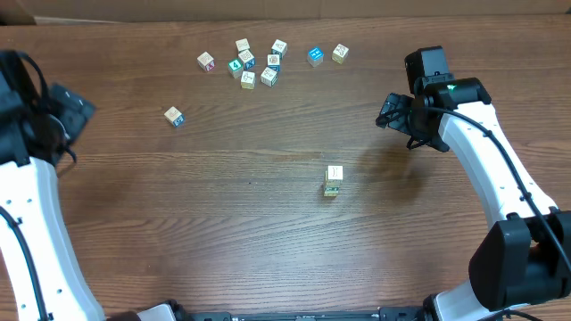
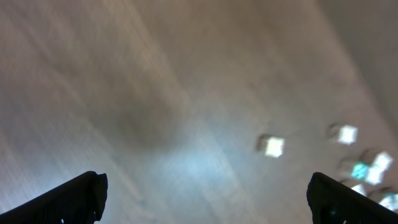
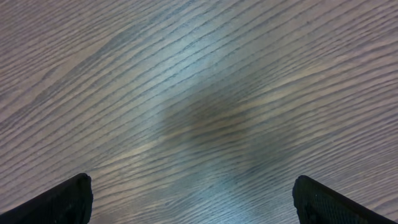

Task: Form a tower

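The tower [image 1: 334, 181] is a short, narrow stack of pale cubes with a cream top face, standing right of the table's middle. My right gripper [image 1: 393, 112] hovers to its upper right, apart from it. In the right wrist view that gripper [image 3: 193, 204] is open over bare wood, with its dark fingertips [image 3: 62, 202] far apart. My left gripper [image 1: 80, 109] is at the far left, well away from the tower. The blurred left wrist view shows the left gripper [image 2: 205, 200] open and empty, with a pale loose cube [image 2: 272, 145] ahead of it.
Several loose printed cubes [image 1: 254, 64] are clustered at the back of the table. Two more cubes [image 1: 315, 56] lie to their right. A single cube [image 1: 174, 116] sits apart at the left. The wooden table [image 1: 223, 232] carries nothing else.
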{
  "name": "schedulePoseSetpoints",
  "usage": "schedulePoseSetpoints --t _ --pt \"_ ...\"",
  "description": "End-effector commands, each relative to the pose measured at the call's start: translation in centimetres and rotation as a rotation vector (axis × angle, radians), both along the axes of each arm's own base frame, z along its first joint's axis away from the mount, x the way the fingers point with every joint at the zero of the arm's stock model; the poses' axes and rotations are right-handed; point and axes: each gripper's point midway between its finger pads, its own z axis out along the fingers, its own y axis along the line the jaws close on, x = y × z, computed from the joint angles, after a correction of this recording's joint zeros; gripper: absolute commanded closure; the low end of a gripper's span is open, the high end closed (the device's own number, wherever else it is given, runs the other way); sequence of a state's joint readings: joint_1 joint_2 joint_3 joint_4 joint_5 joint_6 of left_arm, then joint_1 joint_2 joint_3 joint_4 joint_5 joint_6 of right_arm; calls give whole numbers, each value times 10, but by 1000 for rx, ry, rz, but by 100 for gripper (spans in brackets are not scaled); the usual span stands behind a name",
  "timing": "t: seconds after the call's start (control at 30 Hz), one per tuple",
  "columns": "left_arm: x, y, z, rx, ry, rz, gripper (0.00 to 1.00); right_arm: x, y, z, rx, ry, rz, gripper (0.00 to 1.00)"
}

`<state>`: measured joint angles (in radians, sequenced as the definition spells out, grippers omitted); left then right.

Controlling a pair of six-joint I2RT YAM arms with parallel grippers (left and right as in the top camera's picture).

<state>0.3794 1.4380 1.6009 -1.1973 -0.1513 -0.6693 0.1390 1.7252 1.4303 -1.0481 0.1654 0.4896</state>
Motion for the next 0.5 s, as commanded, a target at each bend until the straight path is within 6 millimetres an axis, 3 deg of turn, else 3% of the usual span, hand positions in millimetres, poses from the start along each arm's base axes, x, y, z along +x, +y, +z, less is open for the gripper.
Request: schedulePoseSetpoints --t 0.0,0.1,0.47 --pt "-25 -9 -22 -6 61 -14 0 -1 -2 2 -15 -6 -3 0" --pt "-46 -17 -45 -27 113 -15 0 -1 -2 2 -15 -6 -3 0" --pt "-110 -43 -99 -66 208 -15 0 -1 -2 2 -16 -7 -3 0"
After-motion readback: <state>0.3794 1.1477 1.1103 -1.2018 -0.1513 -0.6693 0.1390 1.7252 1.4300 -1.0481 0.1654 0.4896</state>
